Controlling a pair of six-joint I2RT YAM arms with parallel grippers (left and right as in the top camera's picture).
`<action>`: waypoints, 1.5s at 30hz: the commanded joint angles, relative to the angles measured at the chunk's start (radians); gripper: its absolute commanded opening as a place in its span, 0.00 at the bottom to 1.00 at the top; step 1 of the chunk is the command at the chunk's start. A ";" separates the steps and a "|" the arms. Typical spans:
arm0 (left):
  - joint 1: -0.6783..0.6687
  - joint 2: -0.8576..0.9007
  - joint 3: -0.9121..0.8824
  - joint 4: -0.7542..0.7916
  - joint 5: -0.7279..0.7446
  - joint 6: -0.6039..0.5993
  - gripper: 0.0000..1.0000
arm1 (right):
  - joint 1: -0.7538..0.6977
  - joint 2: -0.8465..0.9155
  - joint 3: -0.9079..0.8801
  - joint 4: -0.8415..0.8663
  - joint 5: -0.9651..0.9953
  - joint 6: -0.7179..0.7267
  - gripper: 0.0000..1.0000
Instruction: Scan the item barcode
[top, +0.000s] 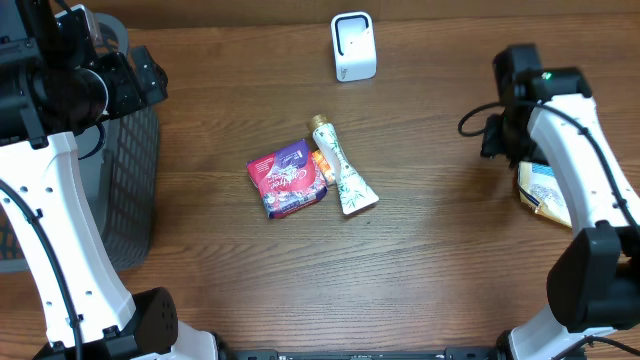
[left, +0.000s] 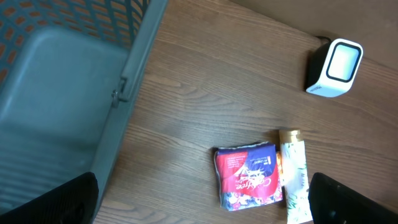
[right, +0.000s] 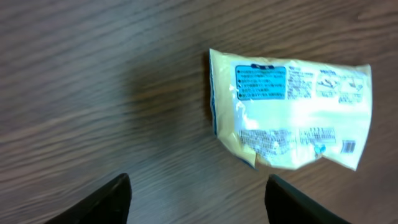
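1. Brown wood-grain counter (top: 430, 250) is carrying everything; one grey basket (top: 135, 200) is sitting at its left edge.
2. Count: one white scanner (top: 353, 46) is standing at the far edge. One red packet (top: 287, 178) and one tube (top: 341, 170) are lying side by side, touching, at centre. One yellow packet (top: 545, 192) is lying flat at the right edge, printed label facing up.
3. Right pincer (right: 196, 208) is hovering near the yellow packet, jaws spread, gripping nothing and not touching it.
4. Left pincer (left: 199, 211) is hanging by the basket's rim, jaws spread wide, empty.
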 joint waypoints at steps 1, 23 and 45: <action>-0.002 -0.004 0.013 0.003 -0.007 0.004 1.00 | -0.006 -0.008 -0.120 0.098 0.095 0.010 0.70; -0.002 -0.004 0.013 0.003 -0.007 0.004 1.00 | -0.149 -0.008 -0.465 0.577 0.157 -0.034 0.66; -0.002 -0.004 0.013 0.003 -0.007 0.004 1.00 | -0.150 -0.003 -0.414 0.501 -0.074 -0.023 0.04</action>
